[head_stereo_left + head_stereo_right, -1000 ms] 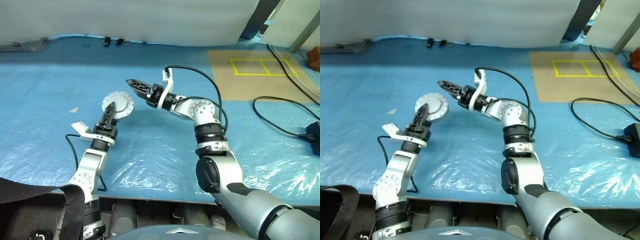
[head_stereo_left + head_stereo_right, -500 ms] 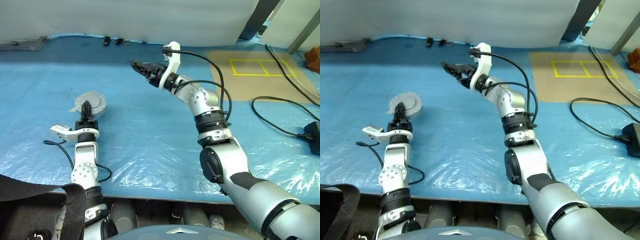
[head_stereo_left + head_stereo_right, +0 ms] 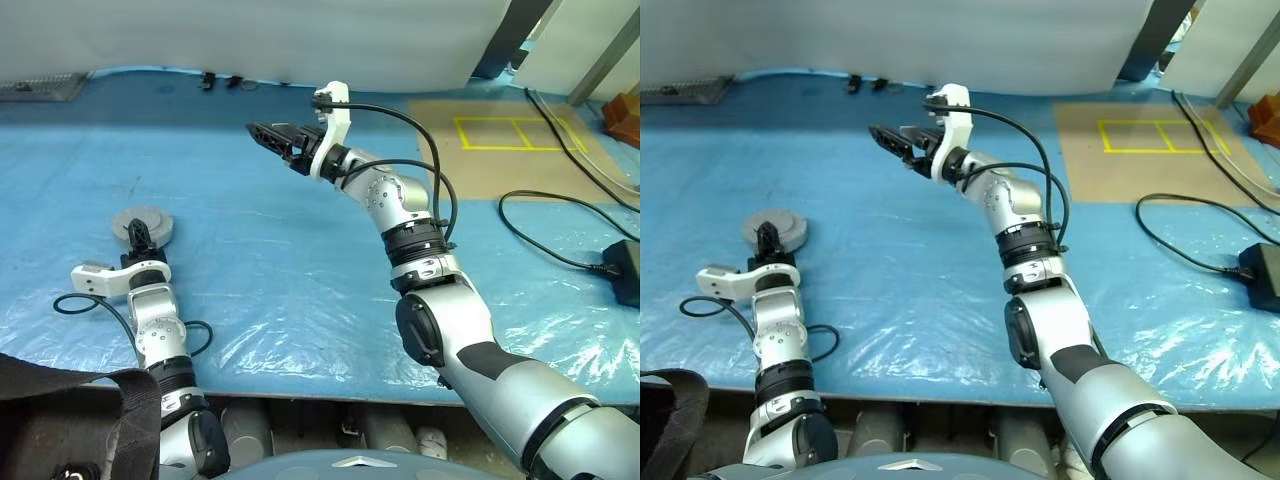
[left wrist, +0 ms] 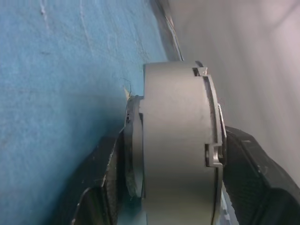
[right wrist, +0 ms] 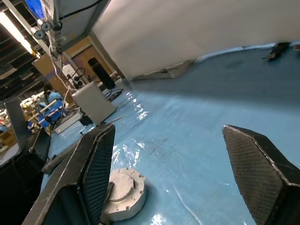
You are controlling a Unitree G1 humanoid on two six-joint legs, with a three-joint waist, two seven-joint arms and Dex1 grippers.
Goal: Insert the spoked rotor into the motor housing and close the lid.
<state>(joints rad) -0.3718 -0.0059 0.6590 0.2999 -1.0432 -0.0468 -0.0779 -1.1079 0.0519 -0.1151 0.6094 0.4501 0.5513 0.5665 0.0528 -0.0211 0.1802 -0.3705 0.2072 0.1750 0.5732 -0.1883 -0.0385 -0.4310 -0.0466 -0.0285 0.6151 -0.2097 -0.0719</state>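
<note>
Left wrist view: what's at the left gripper (image 3: 137,230)? — R

Housing (image 4: 174,140). Grey round can, side-on, sitting right inside the gripper's span, one black pad on each side of it. — M

Clamped? — R

Can't tell. Pads look close to both faces, but the contact line isn't readable, so it could be gripped or just straddled. — M

Lid? — R

Thin plate with small tabs (image 4: 213,136) sits flush on the end of the housing nearest one pad. Narrower flange on the opposite end, by the other pad. — M

Where does that put it in the head views? — R

Housing lies flat on the blue sheet (image 3: 300,260) covering the table, directly ahead of the left gripper's tip and touching or nearly so. Gripper is low, about level with it. — M

Right gripper (image 3: 258,131)? — R

Up in the air, jaws wide apart, nothing between them. Right wrist view has both fingers (image 5: 101,173) spread with bare sheet in the gap. — M

Housing relative to it? — R

Well apart. Beyond and below the right gripper, off toward the left arm's side; in the right wrist view it shows just beside one finger as a bolted round flange. — M

Anything else nearby? — R

Black cable (image 3: 560,215) on the sheet, well off to the right gripper's far side. Yellow tape rectangle (image 3: 520,133) on a brown panel beyond it. — M
</note>
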